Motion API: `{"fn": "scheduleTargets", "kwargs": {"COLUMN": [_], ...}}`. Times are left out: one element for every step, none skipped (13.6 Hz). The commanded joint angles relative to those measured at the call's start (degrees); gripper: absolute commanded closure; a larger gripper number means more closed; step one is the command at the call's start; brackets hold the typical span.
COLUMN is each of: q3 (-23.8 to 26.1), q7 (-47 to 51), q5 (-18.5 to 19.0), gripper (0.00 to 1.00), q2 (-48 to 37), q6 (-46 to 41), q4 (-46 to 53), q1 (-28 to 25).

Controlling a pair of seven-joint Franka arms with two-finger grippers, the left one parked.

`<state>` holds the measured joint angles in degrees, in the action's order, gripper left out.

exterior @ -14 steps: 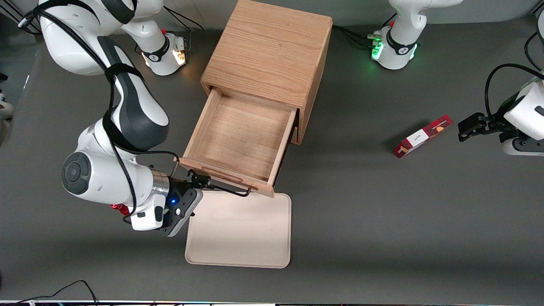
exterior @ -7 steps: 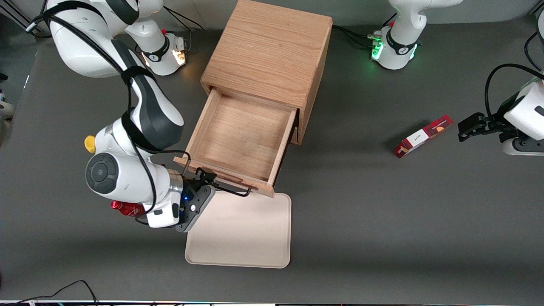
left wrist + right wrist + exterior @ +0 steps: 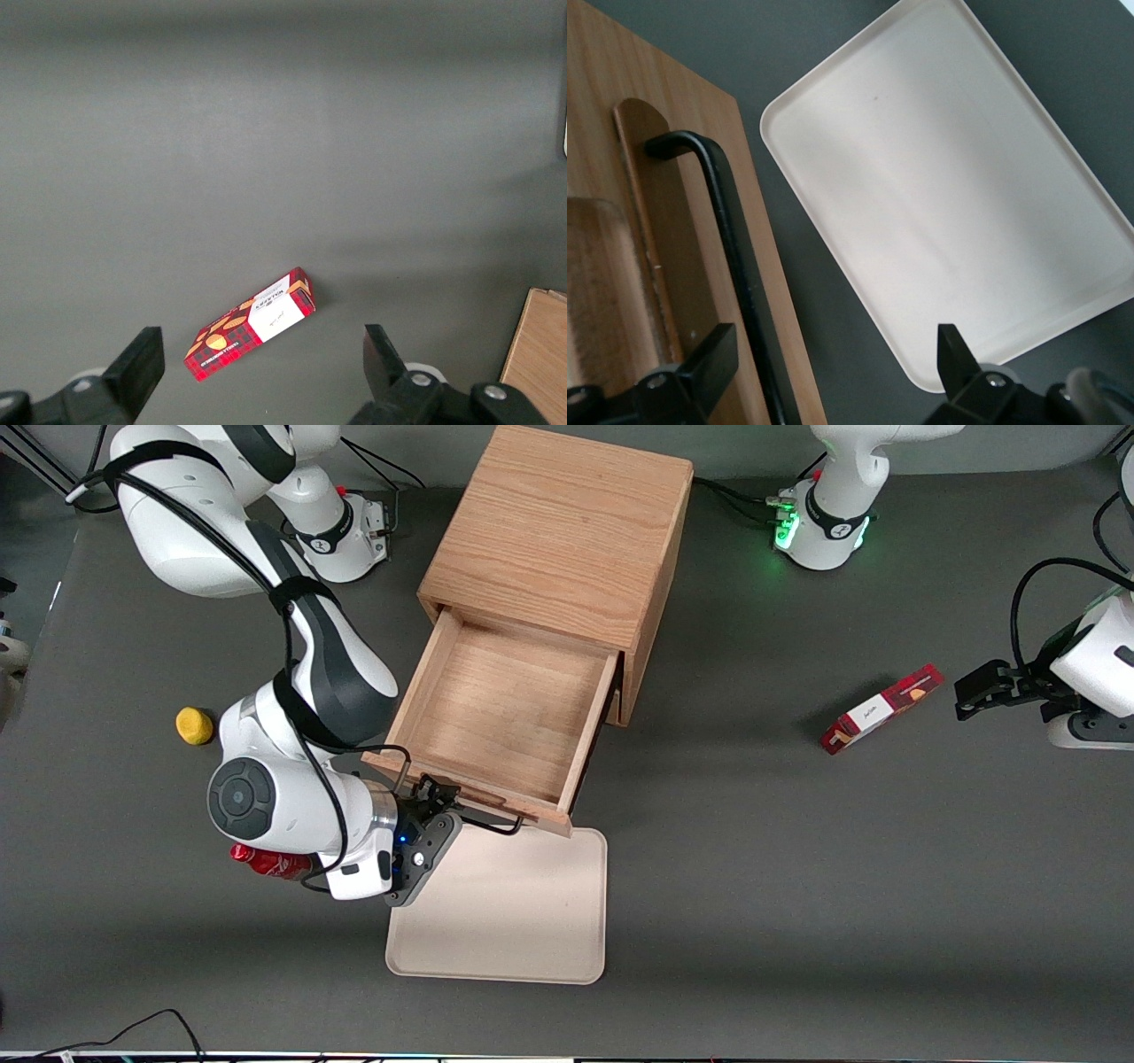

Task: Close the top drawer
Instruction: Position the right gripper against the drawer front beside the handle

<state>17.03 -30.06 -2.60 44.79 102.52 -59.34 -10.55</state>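
Note:
The top drawer [image 3: 505, 708] stands pulled far out of the light oak cabinet [image 3: 558, 540], and its inside is bare wood. Its front [image 3: 620, 221] carries a raised wooden strip [image 3: 656, 230] and a black wire handle [image 3: 492, 825] [image 3: 731, 230]. My right gripper [image 3: 436, 790] [image 3: 833, 354] is open just in front of the drawer front, at the handle's end nearest the working arm. The handle bar and the front's edge pass between the spread fingers [image 3: 700, 363], and nothing is gripped. The lower drawer is hidden under the open one.
A beige tray [image 3: 505, 912] [image 3: 948, 186] lies on the table right in front of the drawer, partly under the gripper. A yellow ball [image 3: 194, 725] and a red object [image 3: 266, 861] sit by the working arm. A red box [image 3: 880, 708] [image 3: 252, 323] lies toward the parked arm's end.
The right arm's wrist has slid along the drawer front toward the handle, its gripper still open. The yellow ball has come out from under the arm. The drawer has not moved.

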Motion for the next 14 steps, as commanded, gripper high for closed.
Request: {"fn": "scheduleTargets", "kwargs": {"q3": [0.1,0.1,0.1,0.0,0.0,0.0,0.0,0.0,0.0,0.1,0.1,0.1,0.1,0.1], "q7": [-0.5,-0.6,-0.7,-0.7,-0.9,-0.9,-0.9,-0.9,-0.9,-0.5,-0.4,-0.4,-0.4,-0.4], "q5": [0.9,0.9,1.0,1.2,1.5,2.5,2.9,3.0,3.0,3.0,3.0,3.0,3.0,3.0], "gripper": [0.0,0.0,0.0,0.0,0.0,0.0,0.0,0.0,0.0,0.0,0.0,0.0,0.0,0.0], "q2": [0.6,0.6,0.7,0.7,0.8,0.8,0.8,0.8,0.7,0.6,0.5,0.0,-0.5,-1.2], "q6": [-0.2,-0.1,-0.1,-0.1,0.1,0.1,0.1,0.1,0.1,0.1,0.1,0.2,0.4,1.0], "q4": [0.3,0.3,0.3,0.3,0.2,0.2,0.0,-0.6,-0.9,-1.0,-1.1,-1.8,-2.9,-3.9], "q1": [-0.3,-0.2,-0.3,-0.3,-0.3,-0.3,-0.3,-0.3,-0.3,-0.5,-0.6,-1.1,-1.4,-1.5]}}
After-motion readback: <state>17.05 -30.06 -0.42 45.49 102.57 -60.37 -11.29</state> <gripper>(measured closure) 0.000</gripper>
